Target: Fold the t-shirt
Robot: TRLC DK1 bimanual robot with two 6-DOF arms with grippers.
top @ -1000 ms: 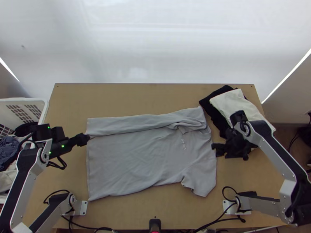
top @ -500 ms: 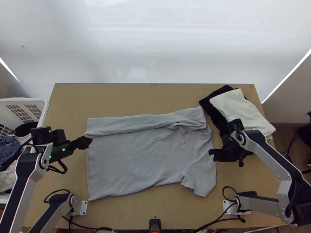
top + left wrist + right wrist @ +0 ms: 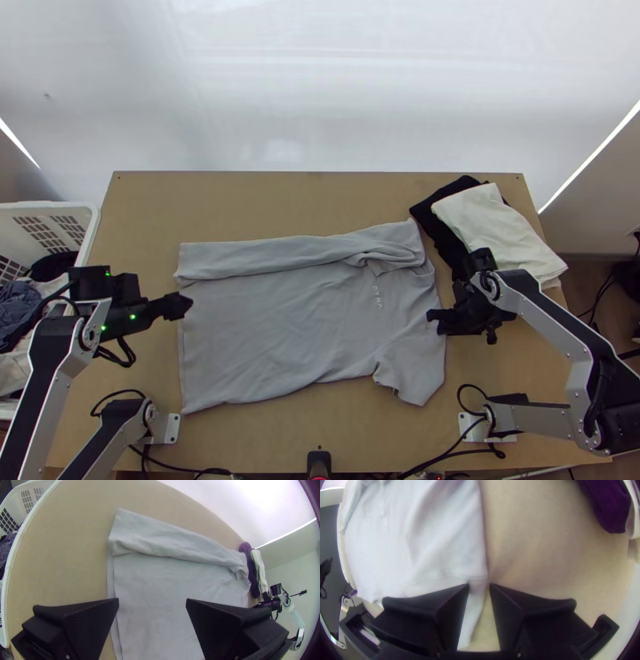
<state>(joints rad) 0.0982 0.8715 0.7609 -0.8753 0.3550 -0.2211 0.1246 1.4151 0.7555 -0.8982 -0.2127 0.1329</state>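
Light wood makes up the table (image 3: pixel 304 204), and across its middle lies the grey t-shirt (image 3: pixel 272 328), largely flat, its hem end towards the left arm and its shoulders towards the right. The far side is turned inward in a long strip (image 3: pixel 280 254) running from hem to shoulder, a little bunched by the collar. Past the hem end stands a white laundry basket (image 3: pixel 48 206) with loose clothes in it; at the table's far right corner a cream garment (image 3: pixel 484 216) lies folded over a black garment (image 3: pixel 438 230).

I judge the first side fold as made and the second as the step in hand, since the near half is spread out and its short sleeve (image 3: pixel 412 376) still needs bringing in.

The left pincer (image 3: pixel 152 600) is wide open above the hem, gripping nothing. The right pincer (image 3: pixel 479 585) is parted more narrowly at the shoulder edge, one finger over cloth, the other beyond it; I see no grip there.

Next calls for both to settle on the near part, pinch hem and shoulder, then carry that side over together. Pinching too high would miss the cloth; uneven lifting could drag the strip open or leave the sleeve twisted.
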